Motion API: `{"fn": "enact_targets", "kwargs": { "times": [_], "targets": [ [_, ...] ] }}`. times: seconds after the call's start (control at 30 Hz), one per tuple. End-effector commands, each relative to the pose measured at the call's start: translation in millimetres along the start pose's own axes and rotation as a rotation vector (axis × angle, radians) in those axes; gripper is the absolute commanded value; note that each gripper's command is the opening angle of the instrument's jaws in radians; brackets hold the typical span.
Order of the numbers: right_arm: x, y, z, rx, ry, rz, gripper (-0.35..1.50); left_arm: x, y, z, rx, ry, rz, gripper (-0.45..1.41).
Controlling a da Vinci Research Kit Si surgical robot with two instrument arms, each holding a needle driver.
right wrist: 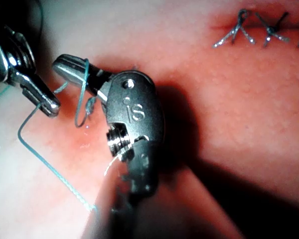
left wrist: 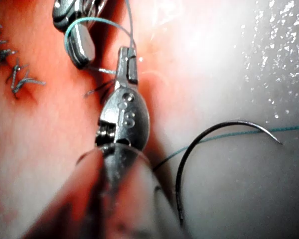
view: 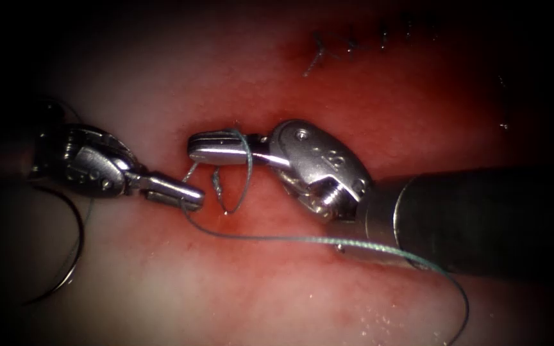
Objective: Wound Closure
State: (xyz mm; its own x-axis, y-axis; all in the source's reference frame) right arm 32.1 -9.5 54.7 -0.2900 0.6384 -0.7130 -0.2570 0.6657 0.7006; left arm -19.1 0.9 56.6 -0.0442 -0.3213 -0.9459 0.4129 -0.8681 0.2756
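Note:
My right tool (view: 195,146) reaches in from the right over the cut, jaws shut, with a turn of teal thread (view: 249,168) wound round them. The turn hangs down to the tissue (view: 161,77) at the stitch site. My left tool (view: 190,195) sits just left of it, shut on the thread. From there a long strand (view: 302,239) trails right, under the right shaft. The curved needle (view: 75,256) lies free on the tissue at far left, held by neither tool. It also lies flat behind the left tool (left wrist: 128,57), needle (left wrist: 189,159). The wrapped right jaws (right wrist: 60,63) sit beside the left tip (right wrist: 52,105).
Finished stitches with cut thread ends (view: 328,51) run along the closed part of the cut, further back on the right; cut ends (right wrist: 254,30), (left wrist: 15,74). Red fluid (view: 270,211) stains the tissue around the tools. The right shaft (view: 482,221) crosses the right side.

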Motion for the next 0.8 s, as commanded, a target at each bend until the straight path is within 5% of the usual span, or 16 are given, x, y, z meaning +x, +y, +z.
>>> {"fn": "enact_targets", "kwargs": {
  "times": [0.03, 0.3, 0.47, 0.6, 0.67, 0.8],
  "targets": [
    [-0.7, -0.3, 0.9, -0.011, 0.008, 0.041, -0.35, -0.6, 0.1, 1.0, -0.004, 0.0, -0.003, -0.45],
    [-1.0, -0.5, 1.0, -0.099, 0.021, 0.172, -0.25, -0.6, 0.4, 2.9, -0.004, 0.005, -0.004, -0.45],
    [-3.0, -1.2, 0.3, -0.22, -0.053, 0.213, 0.26, 1.3, -1.2, 2.6, 0.027, 0.036, -0.025, -0.45],
    [-3.7, -1.4, -0.2, -0.279, -0.073, 0.226, 0.37, 2.2, -1.5, 2.7, 0.038, 0.033, -0.034, -0.45],
    [-3.9, -1.6, -0.8, -0.348, -0.075, 0.225, 0.71, 2.9, -1.3, 3.4, 0.04, 0.032, -0.034, -0.45],
    [-3.9, -1.7, -1.7, -0.442, -0.086, 0.239, 0.83, 3.3, -0.7, 4.4, 0.041, 0.026, -0.031, -0.45]
  ]
}}
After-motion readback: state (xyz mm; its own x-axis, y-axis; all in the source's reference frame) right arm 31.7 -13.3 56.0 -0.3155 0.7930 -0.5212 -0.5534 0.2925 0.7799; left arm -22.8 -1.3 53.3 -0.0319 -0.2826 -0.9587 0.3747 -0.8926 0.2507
